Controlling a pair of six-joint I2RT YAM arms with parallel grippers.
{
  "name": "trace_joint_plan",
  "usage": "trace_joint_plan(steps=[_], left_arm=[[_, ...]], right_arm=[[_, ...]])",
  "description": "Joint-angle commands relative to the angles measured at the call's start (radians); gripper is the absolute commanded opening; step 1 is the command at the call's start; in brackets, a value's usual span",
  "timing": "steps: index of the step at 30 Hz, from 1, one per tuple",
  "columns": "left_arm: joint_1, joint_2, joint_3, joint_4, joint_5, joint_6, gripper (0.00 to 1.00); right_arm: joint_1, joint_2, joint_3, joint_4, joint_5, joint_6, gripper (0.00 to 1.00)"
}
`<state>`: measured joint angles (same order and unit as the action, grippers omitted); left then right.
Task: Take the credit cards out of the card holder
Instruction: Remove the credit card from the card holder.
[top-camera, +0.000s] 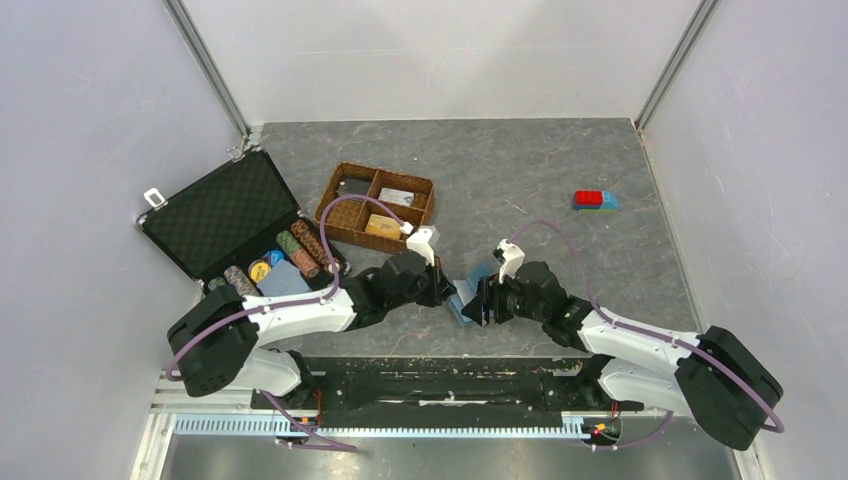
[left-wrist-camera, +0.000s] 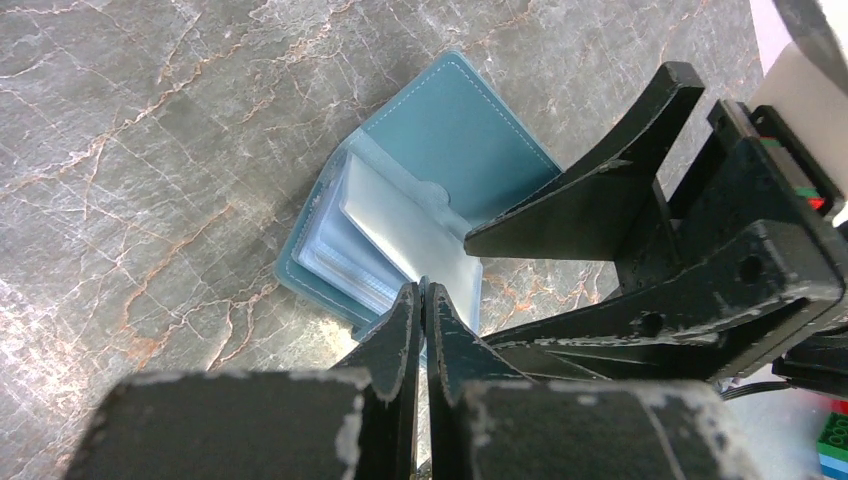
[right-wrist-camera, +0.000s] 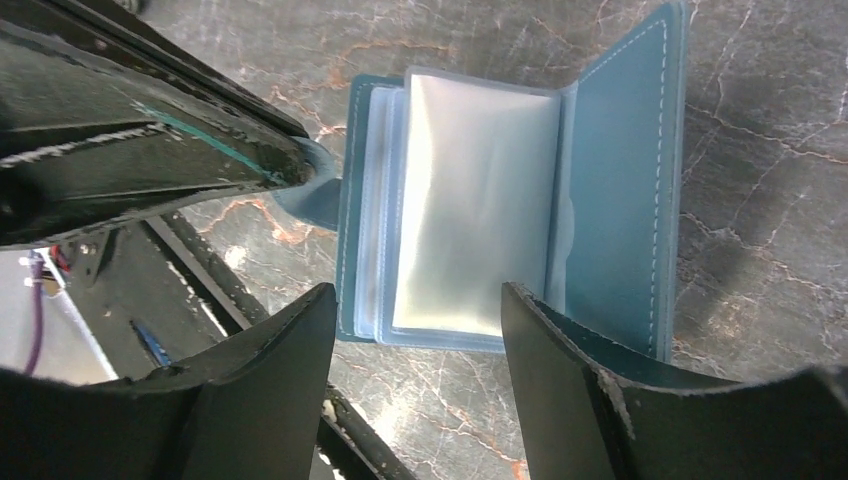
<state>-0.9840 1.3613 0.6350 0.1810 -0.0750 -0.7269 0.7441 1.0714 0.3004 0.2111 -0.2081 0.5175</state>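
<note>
The left claw (left-wrist-camera: 422, 292) is pressed fully closed, its scuffed black tips pinched on a rounded teal tab at the edge of the card holder (left-wrist-camera: 470, 130). The right claw (right-wrist-camera: 418, 292) is held wide, its two matte black fingers (right-wrist-camera: 270, 370) set apart at the holder's near edge, with nothing gripped. The holder is laid open on the grey, veined desk (left-wrist-camera: 150, 150) between the two claws. A white-stitched teal cover is shown, with frosted clear sleeves (right-wrist-camera: 480, 200) fanned inside. Farther off, a woven wicker tray (top-camera: 378, 205) is seen.
</note>
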Motion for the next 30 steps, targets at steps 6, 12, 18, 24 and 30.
trace_joint_plan(steps=[6, 12, 18, 24, 30], left_arm=[[-0.005, -0.042, -0.018, 0.032, -0.019, -0.032, 0.02], [-0.005, -0.056, -0.028, 0.034, -0.024, -0.032, 0.02], [-0.005, -0.066, -0.043, 0.025, -0.037, -0.025, 0.02], [-0.004, -0.073, -0.049, 0.002, -0.046, -0.013, 0.02], [-0.005, -0.092, -0.075, -0.001, -0.046, -0.024, 0.02]], right_arm=[[0.063, 0.081, 0.043, 0.029, 0.092, -0.063, 0.66], [0.087, 0.096, 0.041, -0.005, 0.22, -0.065, 0.61], [0.091, 0.072, -0.001, 0.002, 0.266, -0.028, 0.53], [0.092, 0.013, -0.007, -0.046, 0.325, -0.005, 0.52], [0.091, -0.049, 0.016, -0.123, 0.426, 0.006, 0.5]])
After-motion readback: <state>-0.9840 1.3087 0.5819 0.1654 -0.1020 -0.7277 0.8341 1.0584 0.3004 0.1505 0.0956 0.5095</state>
